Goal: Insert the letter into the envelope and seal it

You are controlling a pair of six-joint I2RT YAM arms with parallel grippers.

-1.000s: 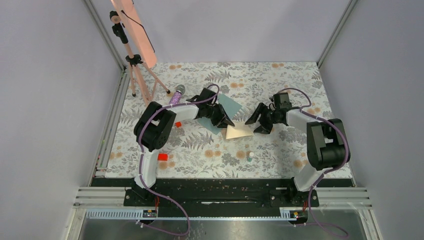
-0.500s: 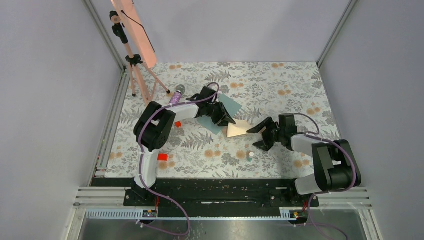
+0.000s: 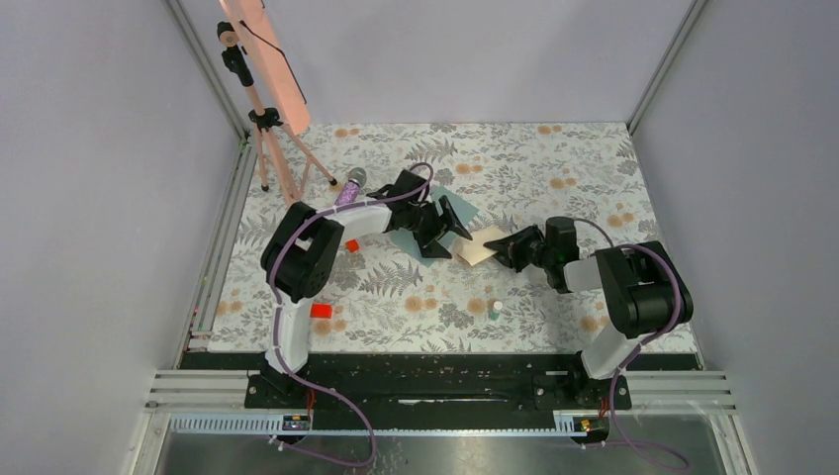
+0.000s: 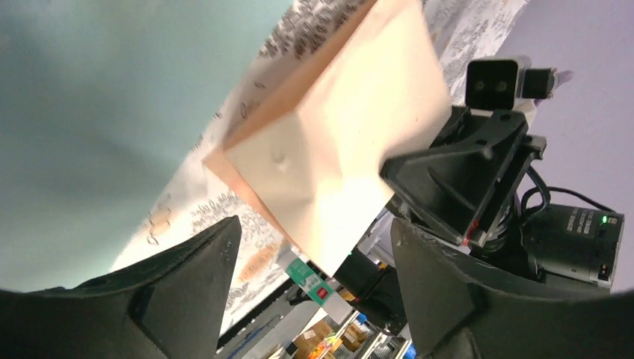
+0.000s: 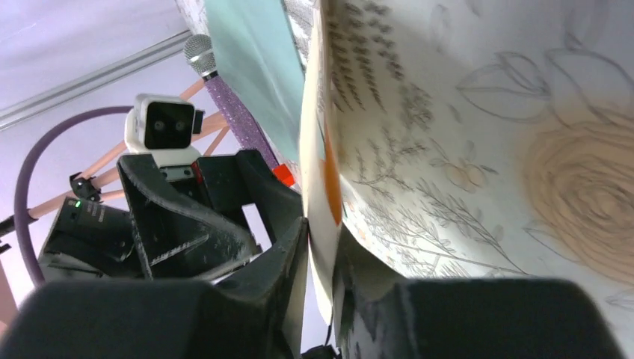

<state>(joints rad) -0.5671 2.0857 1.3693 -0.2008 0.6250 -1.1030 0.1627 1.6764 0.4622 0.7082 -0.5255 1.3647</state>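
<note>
The pale peach letter [image 3: 478,245] lies tilted off the floral table between my two grippers. My right gripper [image 3: 507,245] is shut on the letter's right edge. In the right wrist view the letter [image 5: 318,217] runs edge-on between the two fingers of the right gripper [image 5: 321,262]. My left gripper [image 3: 445,226] stands open over the teal envelope [image 3: 457,201], its fingers apart on either side of the letter's left corner. In the left wrist view the letter [image 4: 336,142] sits beyond the left gripper [image 4: 314,277], and the envelope [image 4: 90,112] fills the upper left.
A tripod [image 3: 265,129] carrying a salmon-pink panel stands at the back left. A purple microphone [image 3: 348,188] lies by the left arm. Two red blocks [image 3: 351,245] [image 3: 322,310] and a small white-and-teal object [image 3: 495,308] sit on the floral table [image 3: 554,158].
My left gripper has opened and let go of the letter. My right gripper turned and closed on the letter's right edge.
</note>
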